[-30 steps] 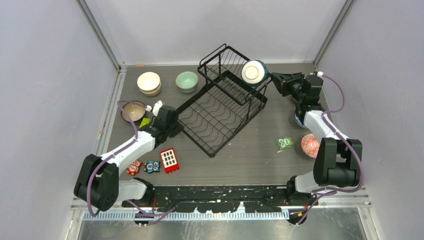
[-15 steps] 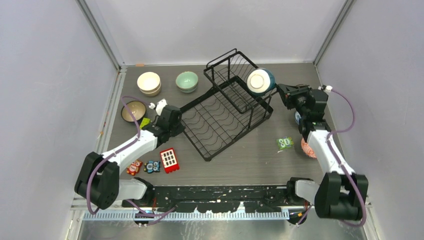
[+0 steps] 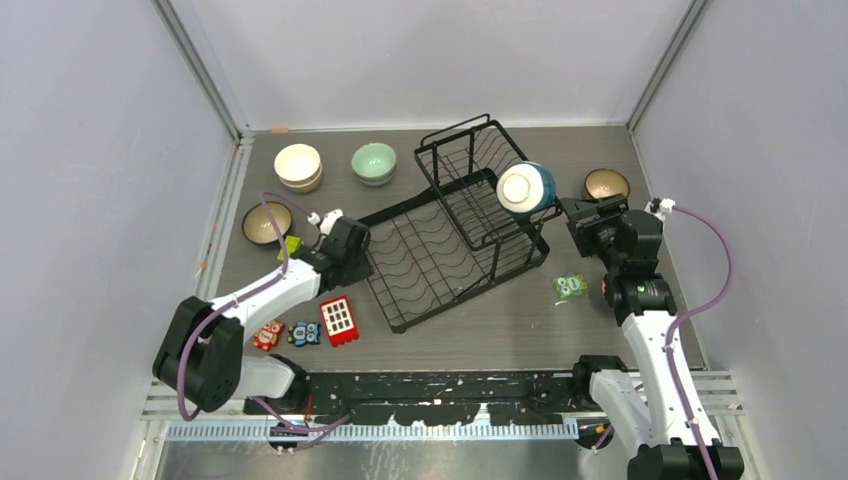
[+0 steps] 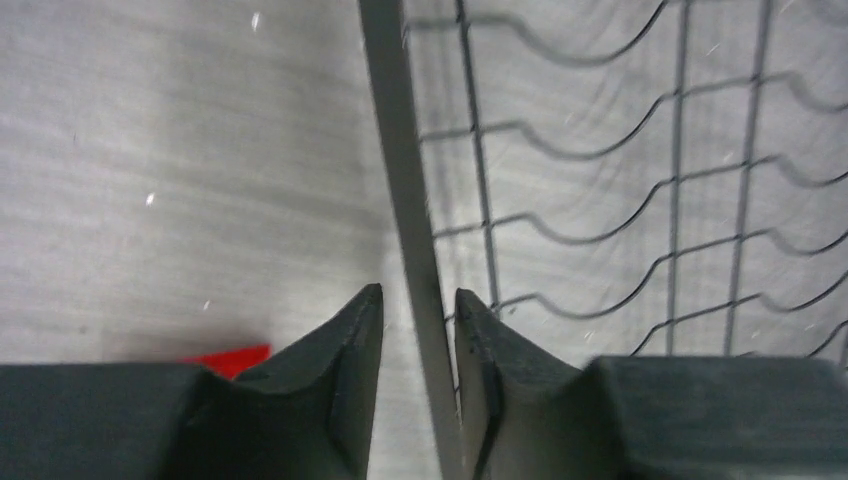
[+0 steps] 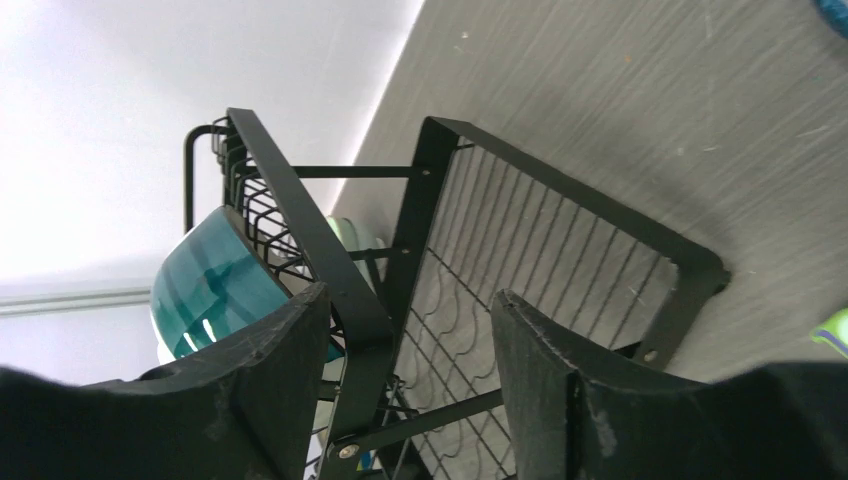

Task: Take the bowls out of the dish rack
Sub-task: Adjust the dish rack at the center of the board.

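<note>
Entry, bowls first.

- One teal bowl [image 3: 526, 188] is seen tipped on its side in the raised upper basket of the dish rack [image 3: 445, 250]. The rack is set at an angle in the middle of the counter [image 3: 470, 330].
- From the top view the bowl's white face and part of its teal wall are shown. In the right wrist view its glazed teal wall [image 5: 215, 285] is shown behind the basket rail [image 5: 300, 215].
- Right end effector [image 3: 566, 210] [image 5: 410, 295]: the jaws are held wide apart astride that top rail, with nothing gripped.
- Left end effector [image 3: 362, 243] [image 4: 418, 295]: the jaws are parted narrowly around the rack's lower frame bar [image 4: 400, 150]. A slim gap is seen on each side, and only in the left wrist view.
- Bowls counted on the counter:
  - a cream stack [image 3: 298, 166], apparently of two, at far left
  - one pale green bowl [image 3: 374, 162] beside the stack
  - one brown bowl [image 3: 266, 222] at the left
  - a second brown bowl [image 3: 607, 184] at far right
- Toy blocks, five counted:
  - one red [image 3: 338, 320]
  - two small ones [image 3: 286, 334] beside the red one
  - one green [image 3: 570, 287] near the right arm
  - one green [image 3: 291, 243] partly under the left arm
</note>
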Controlling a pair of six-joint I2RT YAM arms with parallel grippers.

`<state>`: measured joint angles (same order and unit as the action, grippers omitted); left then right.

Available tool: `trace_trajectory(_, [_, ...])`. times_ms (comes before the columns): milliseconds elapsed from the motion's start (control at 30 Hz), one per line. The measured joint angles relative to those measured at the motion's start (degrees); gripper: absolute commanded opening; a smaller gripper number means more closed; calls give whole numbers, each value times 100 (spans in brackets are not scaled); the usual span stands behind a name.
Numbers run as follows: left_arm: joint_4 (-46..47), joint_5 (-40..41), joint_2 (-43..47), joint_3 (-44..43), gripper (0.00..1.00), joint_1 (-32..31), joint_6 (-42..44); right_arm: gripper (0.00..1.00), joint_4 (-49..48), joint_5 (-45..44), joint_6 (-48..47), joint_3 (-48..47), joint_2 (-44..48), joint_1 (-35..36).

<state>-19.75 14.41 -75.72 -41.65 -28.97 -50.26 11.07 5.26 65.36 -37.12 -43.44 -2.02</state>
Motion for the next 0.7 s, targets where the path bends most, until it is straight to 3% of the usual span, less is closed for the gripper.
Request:
trace_trajectory(100, [-422, -85, 160, 81, 56, -59, 33, 75, 621, -136, -326, -350, -55, 52])
trace_trajectory(233, [-916, -109, 739, 107, 65, -61, 92, 78, 1266, -376, -804, -1108, -203, 98])
trace_trajectory(500, [-1805, -105, 2306, -284, 70, -125, 201, 81, 1296, -358, -1451, -2288, -614, 107])
trace_trajectory(700, [-1270, -393, 2876, -1189, 69, -640, 470, 83, 789, 442, -1528, -2426, -1298, 109])
